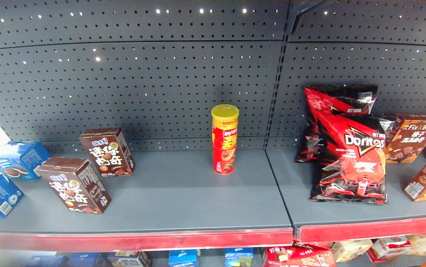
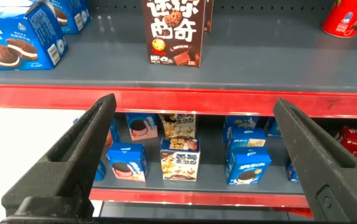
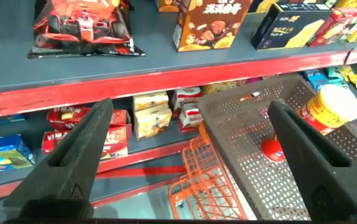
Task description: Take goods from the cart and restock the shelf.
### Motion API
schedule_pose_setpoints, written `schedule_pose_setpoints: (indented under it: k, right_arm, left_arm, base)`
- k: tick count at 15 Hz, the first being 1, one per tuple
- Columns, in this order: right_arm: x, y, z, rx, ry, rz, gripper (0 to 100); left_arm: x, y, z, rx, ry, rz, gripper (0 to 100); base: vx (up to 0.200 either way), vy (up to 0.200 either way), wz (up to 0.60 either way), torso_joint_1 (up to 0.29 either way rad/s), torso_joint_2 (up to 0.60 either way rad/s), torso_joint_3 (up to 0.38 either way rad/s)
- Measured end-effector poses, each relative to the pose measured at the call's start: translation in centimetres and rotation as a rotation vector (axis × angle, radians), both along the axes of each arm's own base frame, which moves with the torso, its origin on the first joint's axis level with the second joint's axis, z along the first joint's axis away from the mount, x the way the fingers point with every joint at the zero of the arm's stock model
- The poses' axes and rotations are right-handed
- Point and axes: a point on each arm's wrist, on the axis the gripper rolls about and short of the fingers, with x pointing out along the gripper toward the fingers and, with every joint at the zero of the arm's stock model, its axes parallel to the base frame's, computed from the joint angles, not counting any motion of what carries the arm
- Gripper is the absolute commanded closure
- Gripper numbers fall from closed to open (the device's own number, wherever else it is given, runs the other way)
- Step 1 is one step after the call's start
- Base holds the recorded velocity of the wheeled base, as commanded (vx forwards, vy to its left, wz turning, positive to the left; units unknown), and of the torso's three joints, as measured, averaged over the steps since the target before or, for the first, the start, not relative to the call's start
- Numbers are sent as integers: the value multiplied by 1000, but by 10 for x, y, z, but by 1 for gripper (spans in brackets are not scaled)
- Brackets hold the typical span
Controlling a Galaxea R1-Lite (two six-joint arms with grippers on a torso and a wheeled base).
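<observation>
While both hands hang empty, the restocking is, by my reading, at its pick-up stage. The right hand holds its two dark fingers spread wide with nothing between them. Just beyond it sits the cart, a grey perforated basket on an orange frame. A yellow-lidded can stands upright inside the basket. The left hand is spread just as wide and grips nothing. It faces the red front edge of the shelf, below a brown cookie box and some blue biscuit boxes.

On the shelf, a matching red can stands upright and alone near the back panel. Two chip bags lean to its right, and orange-brown boxes stand beyond them.

The risks come mostly from the can's shape. It is round and smooth, so it may roll or squirt out if the fingers close off-centre. Reaching in low could snag a finger on the basket rim and shove the cart. On the shelf, setting it down too close to the standing can could topple both.
</observation>
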Motion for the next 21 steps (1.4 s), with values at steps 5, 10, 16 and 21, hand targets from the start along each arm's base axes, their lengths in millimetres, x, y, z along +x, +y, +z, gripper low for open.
schedule_pose_setpoints:
  k: [5, 10, 16, 21]
  right_arm:
    - [0, 0, 1, -1, -4, 7, 0]
    - [0, 0, 0, -1, -4, 7, 0]
    - [0, -1, 1, -2, -6, 11, 0]
    - [0, -1, 0, -1, -5, 14, 0]
  left_arm:
    - [0, 0, 0, 1, 0, -1, 0]
    - [0, 0, 0, 1, 0, -1, 0]
    - [0, 0, 0, -1, 0, 1, 0]
    - [0, 0, 0, -2, 0, 1, 0]
  base:
    - [0, 0, -600, 2, 0, 2]
    - [0, 0, -480, 3, 5, 1]
    - [-133, 0, 0, 5, 3, 1]
    - [-40, 0, 0, 0, 0, 0]
